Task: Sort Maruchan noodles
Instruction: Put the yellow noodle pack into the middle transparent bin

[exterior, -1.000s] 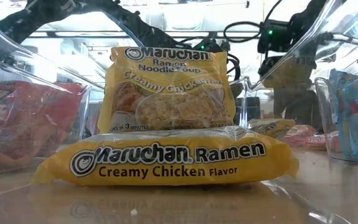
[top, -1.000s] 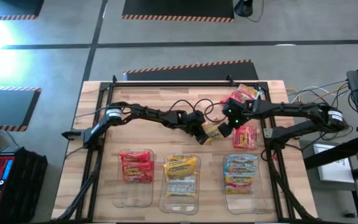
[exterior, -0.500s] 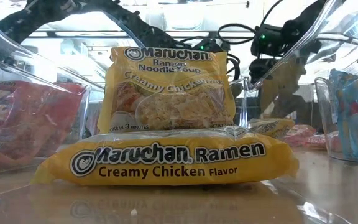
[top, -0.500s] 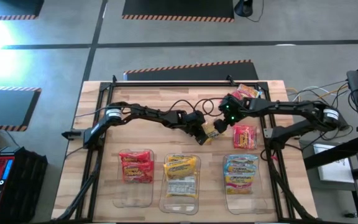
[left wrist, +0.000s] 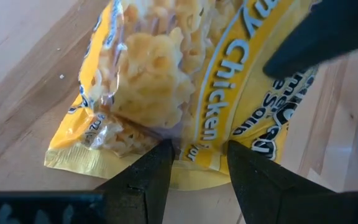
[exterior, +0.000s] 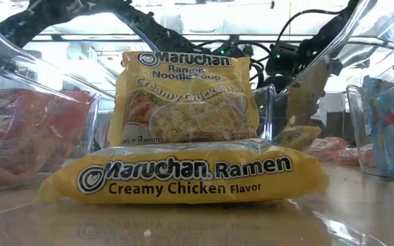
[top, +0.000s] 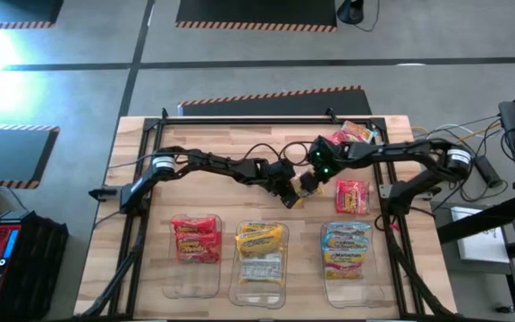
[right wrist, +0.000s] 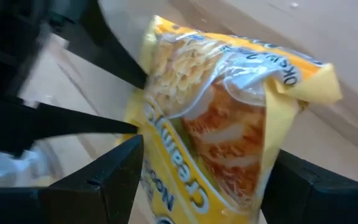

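Yellow noodle packet pinched by left fingers, half-hidden between wide right fingers.

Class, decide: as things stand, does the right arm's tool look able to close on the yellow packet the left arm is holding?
Probably yes. The right tool is open with its fingers either side of the yellow packet. The left tool grips the opposite end, so nothing seems to block it.
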Robot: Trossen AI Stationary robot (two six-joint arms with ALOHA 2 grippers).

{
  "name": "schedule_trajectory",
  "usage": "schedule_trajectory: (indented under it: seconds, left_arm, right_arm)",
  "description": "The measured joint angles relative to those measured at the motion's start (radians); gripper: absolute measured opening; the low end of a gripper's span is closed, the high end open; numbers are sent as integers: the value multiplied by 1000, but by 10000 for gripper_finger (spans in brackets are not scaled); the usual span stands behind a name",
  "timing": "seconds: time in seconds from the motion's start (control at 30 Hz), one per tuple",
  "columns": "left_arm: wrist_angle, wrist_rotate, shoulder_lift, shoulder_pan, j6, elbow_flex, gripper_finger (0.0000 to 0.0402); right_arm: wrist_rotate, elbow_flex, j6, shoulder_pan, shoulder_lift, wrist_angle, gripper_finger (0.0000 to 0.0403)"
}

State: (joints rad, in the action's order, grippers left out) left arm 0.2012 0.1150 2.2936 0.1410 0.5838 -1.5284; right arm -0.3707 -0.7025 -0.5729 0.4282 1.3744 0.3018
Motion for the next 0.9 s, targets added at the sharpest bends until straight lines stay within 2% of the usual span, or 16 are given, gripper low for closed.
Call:
schedule_trajectory:
  seconds: [0.3, 0.9]
  left_arm:
    - [-1, 0, 0, 0, 0, 0, 143]
    - [30, 4, -74, 0, -104, 8, 143]
  right_arm:
    - [-53, 0, -3, 0, 5, -31, 240]
    - [-72, -2, 95, 0, -15, 22, 124]
